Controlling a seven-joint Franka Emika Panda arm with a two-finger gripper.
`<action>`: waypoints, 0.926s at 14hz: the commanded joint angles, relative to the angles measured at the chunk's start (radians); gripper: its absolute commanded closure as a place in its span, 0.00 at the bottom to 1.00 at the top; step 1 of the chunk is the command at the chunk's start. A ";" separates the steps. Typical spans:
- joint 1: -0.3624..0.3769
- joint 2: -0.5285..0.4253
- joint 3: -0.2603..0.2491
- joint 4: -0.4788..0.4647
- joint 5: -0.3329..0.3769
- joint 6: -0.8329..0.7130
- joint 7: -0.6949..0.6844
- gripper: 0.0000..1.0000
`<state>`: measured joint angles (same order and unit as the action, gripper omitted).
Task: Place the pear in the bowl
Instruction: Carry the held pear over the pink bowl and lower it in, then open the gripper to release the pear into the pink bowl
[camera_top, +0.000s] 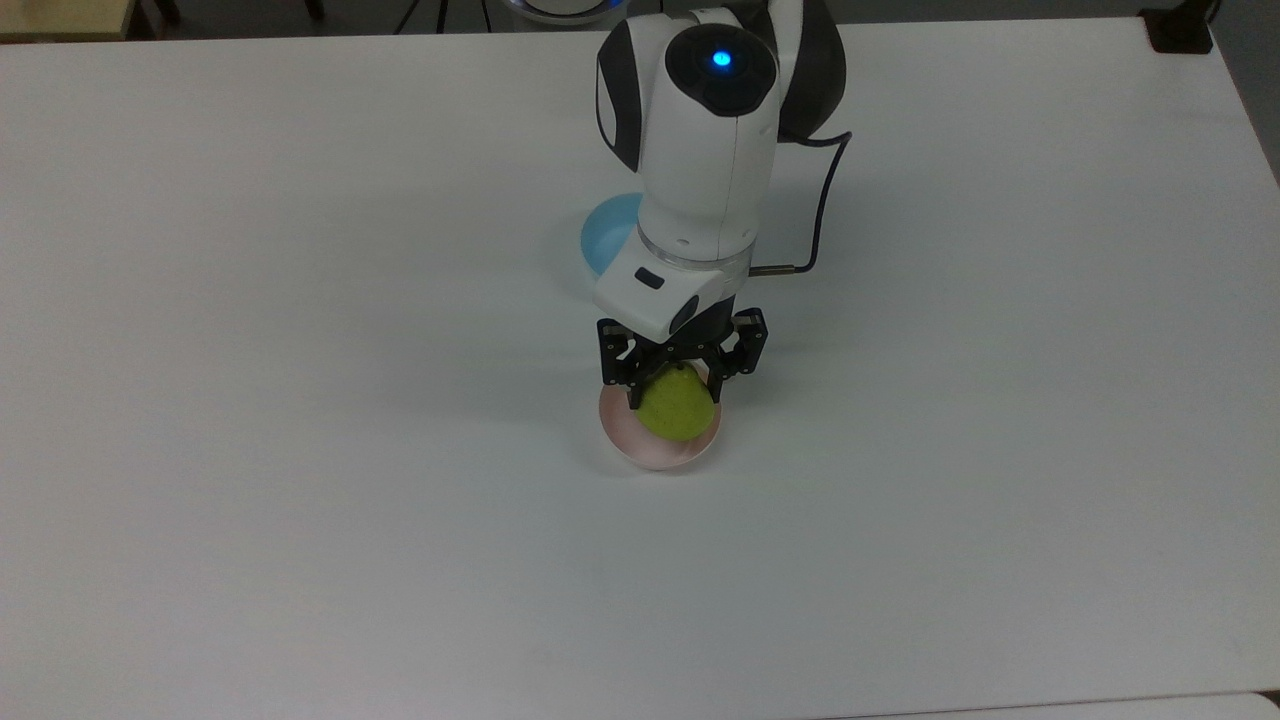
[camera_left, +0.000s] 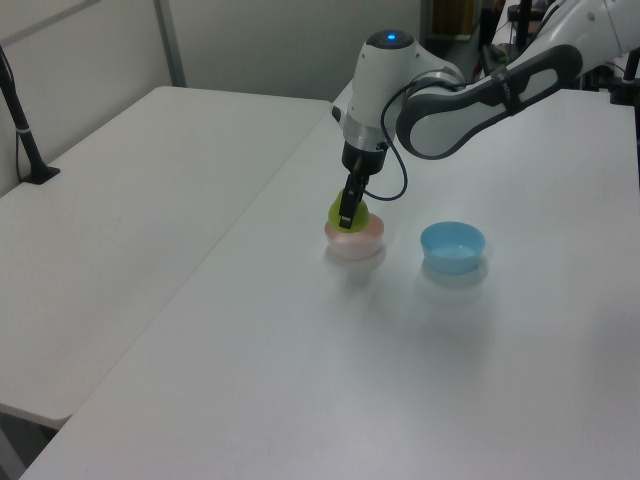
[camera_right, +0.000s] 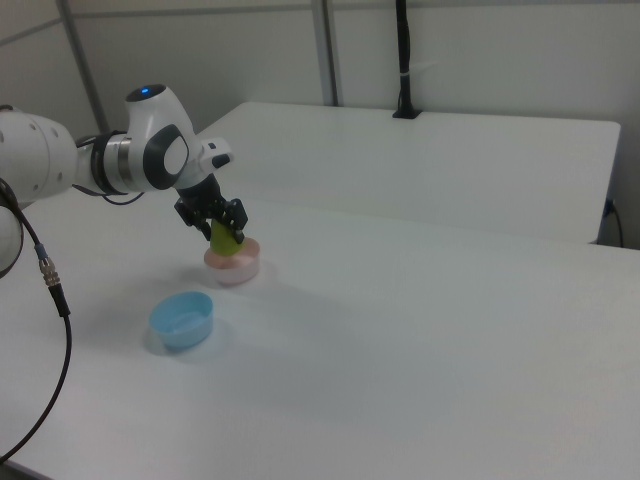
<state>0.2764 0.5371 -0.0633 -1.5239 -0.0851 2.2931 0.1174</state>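
My gripper (camera_top: 678, 392) (camera_left: 346, 213) (camera_right: 221, 231) is shut on the yellow-green pear (camera_top: 678, 408) (camera_left: 336, 212) (camera_right: 226, 239), holding it by its upper part. The pear hangs directly over the pale pink bowl (camera_top: 655, 452) (camera_left: 357, 242) (camera_right: 234, 267), with its lower end at about rim height in the left view and the right view. I cannot tell whether the pear touches the bowl's inside. The arm hides the far part of the bowl in the top view.
A light blue bowl (camera_top: 606, 240) (camera_left: 452, 246) (camera_right: 182, 319) stands close by on the white table (camera_top: 300, 500), partly behind the arm in the top view. A black cable (camera_top: 825, 215) trails from the wrist. A second white table (camera_left: 110, 220) adjoins at the left view's left.
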 joint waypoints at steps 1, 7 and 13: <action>0.006 0.021 -0.007 -0.007 -0.004 0.034 0.015 0.60; 0.000 0.049 -0.007 -0.007 -0.005 0.035 0.008 0.48; -0.002 0.029 -0.015 -0.002 0.005 0.026 0.018 0.00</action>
<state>0.2676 0.5892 -0.0650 -1.5209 -0.0853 2.2993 0.1207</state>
